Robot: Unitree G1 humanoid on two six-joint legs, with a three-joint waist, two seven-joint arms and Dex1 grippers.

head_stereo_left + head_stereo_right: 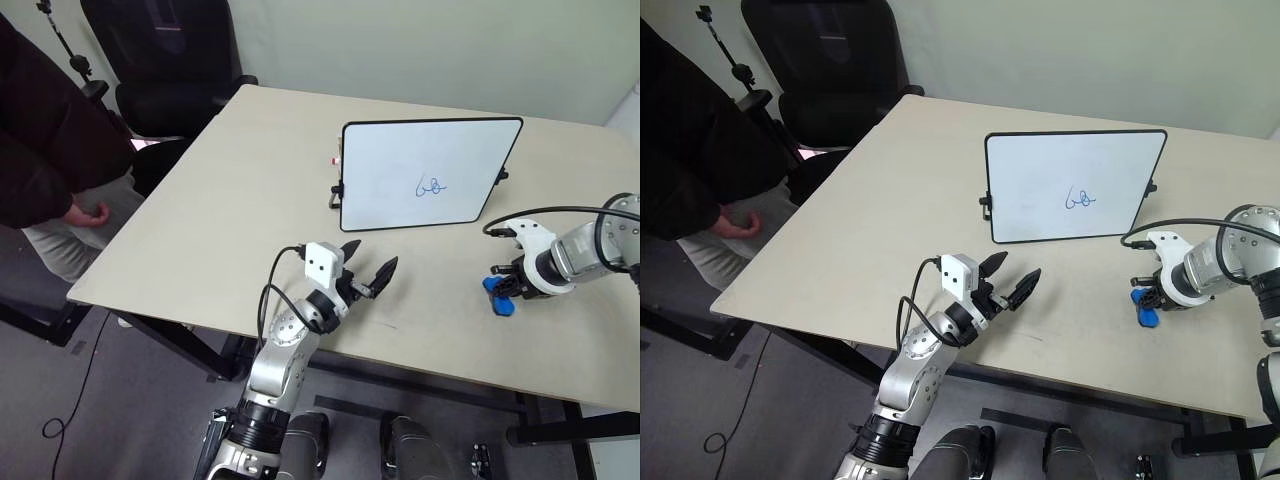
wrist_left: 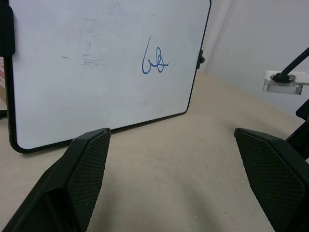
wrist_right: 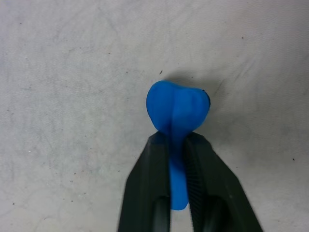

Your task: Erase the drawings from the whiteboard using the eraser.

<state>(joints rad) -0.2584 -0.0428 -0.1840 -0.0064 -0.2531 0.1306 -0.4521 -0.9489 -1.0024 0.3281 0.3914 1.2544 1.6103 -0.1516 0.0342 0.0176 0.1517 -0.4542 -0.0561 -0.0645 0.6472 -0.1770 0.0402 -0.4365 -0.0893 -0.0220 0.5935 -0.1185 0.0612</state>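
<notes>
Eraser sits pinched thin in your closed right gripper; lifting fast could squirt it out, while your left gripper gapes empty.

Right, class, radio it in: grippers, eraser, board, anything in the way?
Right gripper shut on the eraser, up above the table. Left gripper open, empty. Drawings unerased on the whiteboard. Nothing between eraser and board.
</notes>
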